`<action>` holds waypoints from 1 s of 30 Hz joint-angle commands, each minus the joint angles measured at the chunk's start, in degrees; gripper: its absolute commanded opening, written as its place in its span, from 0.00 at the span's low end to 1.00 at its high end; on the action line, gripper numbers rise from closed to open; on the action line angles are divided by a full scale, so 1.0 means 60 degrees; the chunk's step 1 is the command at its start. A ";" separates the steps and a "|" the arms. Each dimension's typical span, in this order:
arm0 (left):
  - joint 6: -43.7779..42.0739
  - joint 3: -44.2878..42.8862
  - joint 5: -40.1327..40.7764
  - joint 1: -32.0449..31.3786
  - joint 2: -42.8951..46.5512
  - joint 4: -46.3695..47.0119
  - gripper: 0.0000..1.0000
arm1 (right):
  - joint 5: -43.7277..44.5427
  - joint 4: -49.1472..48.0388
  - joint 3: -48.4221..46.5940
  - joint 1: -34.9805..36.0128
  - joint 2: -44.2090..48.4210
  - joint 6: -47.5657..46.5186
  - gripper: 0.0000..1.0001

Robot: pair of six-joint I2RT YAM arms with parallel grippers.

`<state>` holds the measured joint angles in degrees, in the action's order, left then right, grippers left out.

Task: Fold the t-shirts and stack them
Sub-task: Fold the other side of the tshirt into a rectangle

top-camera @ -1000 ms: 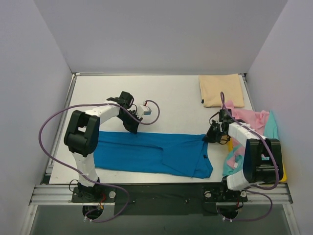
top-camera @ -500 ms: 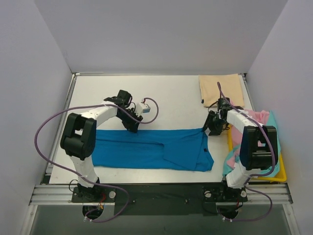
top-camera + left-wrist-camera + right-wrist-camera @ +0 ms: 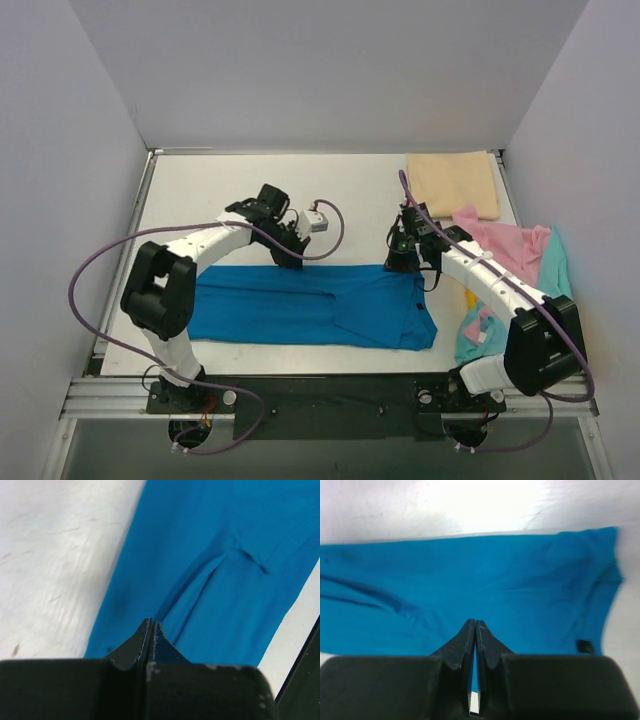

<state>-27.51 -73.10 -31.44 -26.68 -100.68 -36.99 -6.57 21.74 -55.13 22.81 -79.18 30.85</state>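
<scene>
The bright blue t-shirt [image 3: 310,305] lies flat as a long strip across the front of the table. My left gripper [image 3: 290,258] is shut at its far edge, left of the middle. In the left wrist view its tips [image 3: 151,622] sit over blue cloth [image 3: 225,580], with nothing seen between the jaws. My right gripper [image 3: 400,262] is shut at the far edge near the shirt's right end. In the right wrist view its tips [image 3: 475,622] are over the cloth [image 3: 495,575]. The beige shirt [image 3: 452,183] lies folded at the back right. The pink shirt [image 3: 505,245] and the teal shirt [image 3: 553,265] are heaped at the right.
The yellow tray [image 3: 470,298] at the right edge is almost all covered by the pink and teal cloth. White walls close in the table [image 3: 220,190] on three sides. A small black tag [image 3: 583,646] shows on the blue shirt's right end.
Both grippers have moved inward along the blue shirt's far edge, the left one to the right and the right one to the left. The shirt's right end has straightened a little.
</scene>
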 commanded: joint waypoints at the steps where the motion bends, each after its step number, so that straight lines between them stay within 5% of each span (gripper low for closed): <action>1: 0.0453 -0.0296 -0.0209 -0.0869 -0.0737 0.0716 0.00 | -0.1906 -0.1422 0.0852 0.0051 -0.0658 0.0862 0.00; 11: 0.0162 -0.0708 0.0188 -0.1193 -0.1720 0.0397 0.00 | -0.2026 -0.2421 0.2201 -0.0022 -0.1818 0.1508 0.00; 19: -0.1727 0.0405 0.0286 -0.1223 -0.1120 -0.1289 0.00 | -0.1747 -0.2422 0.2509 -0.0051 -0.2111 0.1669 0.00; 30: -0.2520 0.1431 0.1590 -0.1004 0.0535 -0.2681 0.00 | -0.1483 -0.2392 0.2685 -0.0183 -0.2053 0.1567 0.00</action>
<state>-38.92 -66.41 -25.96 -33.63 -102.94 -46.52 -20.21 5.06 -41.36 22.37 -89.69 40.97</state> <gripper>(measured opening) 0.019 0.001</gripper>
